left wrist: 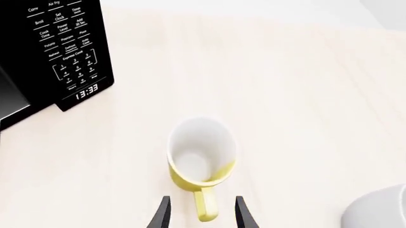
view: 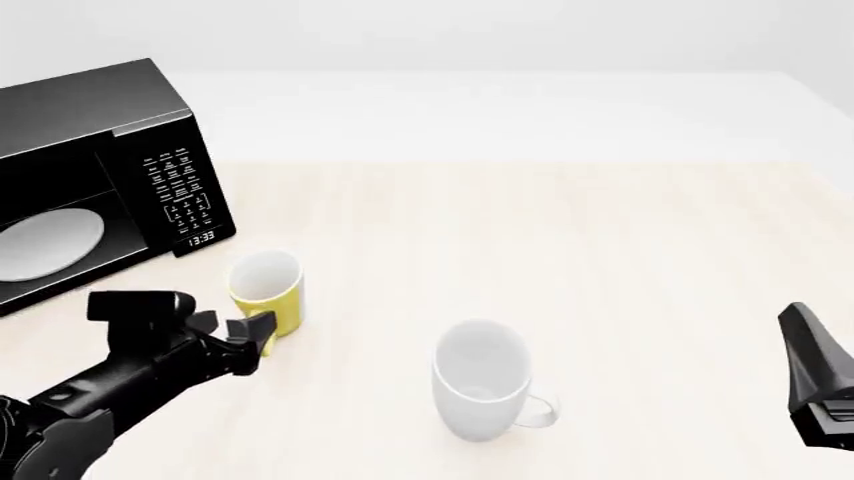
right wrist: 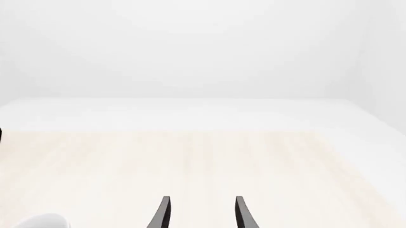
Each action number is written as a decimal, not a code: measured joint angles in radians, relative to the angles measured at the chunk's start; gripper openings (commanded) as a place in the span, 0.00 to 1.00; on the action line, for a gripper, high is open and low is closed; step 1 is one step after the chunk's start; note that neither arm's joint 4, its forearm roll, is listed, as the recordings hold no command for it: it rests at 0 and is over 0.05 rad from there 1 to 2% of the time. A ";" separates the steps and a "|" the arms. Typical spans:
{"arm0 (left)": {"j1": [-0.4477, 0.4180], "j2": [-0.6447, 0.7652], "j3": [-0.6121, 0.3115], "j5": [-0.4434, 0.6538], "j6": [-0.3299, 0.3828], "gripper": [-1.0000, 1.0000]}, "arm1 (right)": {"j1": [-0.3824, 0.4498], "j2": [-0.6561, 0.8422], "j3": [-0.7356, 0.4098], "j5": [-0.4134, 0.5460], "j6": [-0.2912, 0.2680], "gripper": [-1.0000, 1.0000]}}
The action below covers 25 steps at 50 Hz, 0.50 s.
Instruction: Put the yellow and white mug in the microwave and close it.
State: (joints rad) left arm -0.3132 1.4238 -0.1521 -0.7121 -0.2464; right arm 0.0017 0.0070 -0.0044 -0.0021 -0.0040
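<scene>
Straddling the handle of the yellow and white mug (left wrist: pixel 201 154) with parted fingers: left gripper (left wrist: pixel 201 216) | mug upright on table (view: pixel 601 260), just ahead of fingertips | microwave (view: pixel 100 170) beyond, door open | right gripper (right wrist: pixel 201 213) fingers spread, holding nothing | white mug (view: pixel 483 390) between the arms.

The left arm is mottled grey-green and the right arm is black and light grey: the left arm (view: pixel 94 395) is built of rounded, chunky segments ending in a boxy wrist block and a left tool (view: pixel 254 335) with thin, tapering dark fingers (left wrist: pixel 162 213), while the right arm (view: pixel 821 385) shows only an angular wedge-shaped housing.
</scene>
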 measured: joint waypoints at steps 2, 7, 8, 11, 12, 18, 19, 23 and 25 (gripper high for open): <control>-0.001 0.010 0.000 -0.005 -0.003 1.00 | 0.000 0.000 0.000 0.000 0.000 1.00; -0.003 0.034 0.001 -0.018 -0.011 1.00 | 0.000 0.000 0.000 0.000 0.000 1.00; -0.003 0.039 0.001 -0.021 -0.013 1.00 | 0.000 0.000 0.000 0.000 0.000 1.00; -0.003 0.054 0.001 -0.029 -0.017 1.00 | 0.000 0.000 0.000 0.000 0.000 1.00; -0.003 0.059 0.001 -0.032 -0.018 1.00 | 0.000 0.000 0.000 0.000 0.000 1.00; -0.016 0.066 0.007 -0.056 -0.034 0.00 | 0.000 0.000 0.000 0.000 0.000 1.00; -0.015 0.065 0.009 -0.058 -0.035 0.00 | 0.000 0.000 0.000 0.000 0.000 1.00; -0.010 0.057 0.019 -0.063 -0.036 0.00 | 0.000 0.000 0.000 0.000 0.000 1.00; -0.008 0.051 0.024 -0.063 -0.036 0.00 | 0.000 0.000 0.000 0.000 0.000 1.00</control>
State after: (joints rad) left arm -0.3211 1.4747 -0.1285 -0.7755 -0.2825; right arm 0.0017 0.0070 -0.0044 -0.0021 -0.0040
